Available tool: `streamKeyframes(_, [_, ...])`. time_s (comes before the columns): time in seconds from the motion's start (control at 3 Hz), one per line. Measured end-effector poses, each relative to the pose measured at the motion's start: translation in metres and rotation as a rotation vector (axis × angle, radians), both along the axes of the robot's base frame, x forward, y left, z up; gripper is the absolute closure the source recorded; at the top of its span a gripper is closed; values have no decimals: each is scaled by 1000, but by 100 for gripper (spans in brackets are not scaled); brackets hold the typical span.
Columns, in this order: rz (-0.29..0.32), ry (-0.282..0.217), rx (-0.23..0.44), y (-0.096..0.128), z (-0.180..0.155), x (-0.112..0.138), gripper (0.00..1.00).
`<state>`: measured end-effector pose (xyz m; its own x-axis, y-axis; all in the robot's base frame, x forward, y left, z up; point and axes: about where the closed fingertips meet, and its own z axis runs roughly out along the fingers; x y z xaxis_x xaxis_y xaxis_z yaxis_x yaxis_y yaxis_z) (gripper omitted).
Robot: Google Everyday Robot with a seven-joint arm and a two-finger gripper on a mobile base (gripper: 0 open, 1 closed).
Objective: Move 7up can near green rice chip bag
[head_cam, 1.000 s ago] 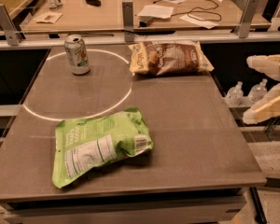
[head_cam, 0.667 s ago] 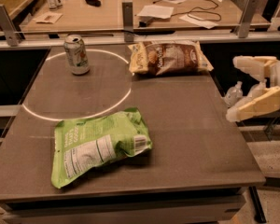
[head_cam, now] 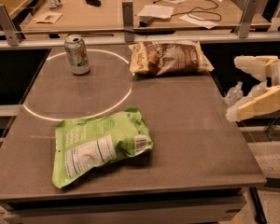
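approach step: hand not yet at the can

the hand (head_cam: 233,88) hangs off the right edge of the bench (head_cam: 186,125), level with its middle, its two cream fingers spread wide and holding nothing. the 7up can (head_cam: 77,54) stands upright at the far left of the bench, well apart from the hand and from the green rice chip bag (head_cam: 100,148), which lies flat near the front edge. a brown chip bag (head_cam: 170,57) lies at the far side, between the hand and the can.

i judge the reach as barely begun. the next move calls for carrying the hand across the bench, passing over or in front of the brown bag, then closing around the can's body without tipping it.

against the earliest frame, the hand has come leftward toward the bench; since the later one it has hardly moved. the can and both bags lie where they were.
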<state>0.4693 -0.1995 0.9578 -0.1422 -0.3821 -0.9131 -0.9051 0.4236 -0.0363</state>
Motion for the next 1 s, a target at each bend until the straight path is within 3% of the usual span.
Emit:
streamKeyframes(0.33, [-23, 14, 33, 24, -9, 18, 0])
streamKeyframes(0.67, [-91, -7, 76, 47, -25, 60, 0])
streamKeyframes(1.0, [-164, -62, 105, 65, -32, 104, 0])
